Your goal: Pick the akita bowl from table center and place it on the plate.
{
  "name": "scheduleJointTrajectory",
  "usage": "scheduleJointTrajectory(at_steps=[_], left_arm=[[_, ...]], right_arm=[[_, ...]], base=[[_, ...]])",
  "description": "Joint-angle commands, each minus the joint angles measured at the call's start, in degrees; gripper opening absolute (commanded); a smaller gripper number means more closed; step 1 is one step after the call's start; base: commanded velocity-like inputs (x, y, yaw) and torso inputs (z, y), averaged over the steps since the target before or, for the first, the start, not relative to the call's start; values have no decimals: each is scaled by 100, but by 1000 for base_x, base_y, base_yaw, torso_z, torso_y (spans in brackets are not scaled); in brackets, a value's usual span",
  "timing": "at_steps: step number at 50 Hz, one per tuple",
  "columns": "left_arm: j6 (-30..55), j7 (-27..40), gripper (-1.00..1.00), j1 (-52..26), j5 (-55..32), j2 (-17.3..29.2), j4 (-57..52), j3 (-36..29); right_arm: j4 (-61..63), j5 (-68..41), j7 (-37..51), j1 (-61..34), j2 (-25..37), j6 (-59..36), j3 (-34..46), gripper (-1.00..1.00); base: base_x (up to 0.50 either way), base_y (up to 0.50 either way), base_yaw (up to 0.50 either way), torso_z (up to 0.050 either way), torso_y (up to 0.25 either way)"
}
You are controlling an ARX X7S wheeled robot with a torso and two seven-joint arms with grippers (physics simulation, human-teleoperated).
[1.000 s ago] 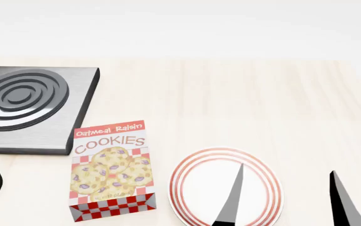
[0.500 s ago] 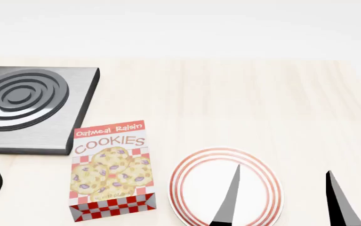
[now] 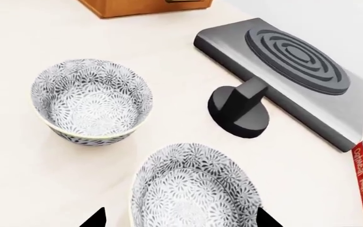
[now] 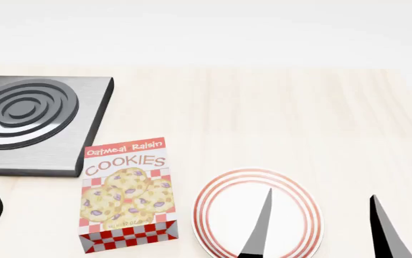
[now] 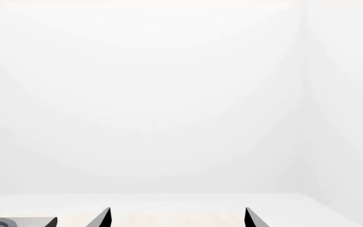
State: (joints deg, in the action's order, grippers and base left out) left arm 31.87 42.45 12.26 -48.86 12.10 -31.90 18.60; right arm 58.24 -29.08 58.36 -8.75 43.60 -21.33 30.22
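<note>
Pale wood makes up the table (image 4: 277, 107), which fills most of the head view. At the lower centre of that frame sits the plate (image 4: 220, 215), white with red rings around its rim, nothing resting on it. Two dark fingertips of the right gripper (image 4: 320, 228) rise from the bottom edge, spread well apart, one over the plate and one to its right; nothing is held between them. A cookies box (image 4: 127, 193) stands just left of the plate, and a grey stove burner (image 4: 37, 123) lies at the left edge.

In the left wrist view two patterned bowls sit apart on the table: one akita bowl (image 3: 194, 194) at the lower centre, another bowl (image 3: 92, 101) at the left (which of them counts as table centre I cannot tell). The left gripper (image 3: 178, 220) has its tips wide apart at the bottom edge, flanking the nearer bowl, gripping nothing. A black knob (image 3: 239, 113) sits beside the burner.
</note>
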Motion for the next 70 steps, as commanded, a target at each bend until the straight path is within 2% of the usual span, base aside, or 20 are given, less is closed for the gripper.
scheduleJointTrajectory(at_steps=[1,16,17,44,70], left_arm=[[-238,-202,100,-108,144,-151,332,82],[-337,-319,100,-203,286,-122,700,-80],[-318,-292,-100,-214,283,-119,714,-82],[-246,-108,-100,-134,188,-1,510,-106],[-42,167,-100,-57,-367,256,-750,-51]], right_arm=[[-68,155,-118,-40,-82,64,-81,100],[-34,119,-60,-106,-51,45,-27,100],[-28,112,-56,-118,-53,33,-18,100],[-53,90,1,-202,-6,73,99,100],[-45,54,76,-254,67,111,164,100]], base=[[0,0,0,0,0],[0,0,0,0,0],[0,0,0,0,0],[0,0,0,0,0],[0,0,0,0,0]])
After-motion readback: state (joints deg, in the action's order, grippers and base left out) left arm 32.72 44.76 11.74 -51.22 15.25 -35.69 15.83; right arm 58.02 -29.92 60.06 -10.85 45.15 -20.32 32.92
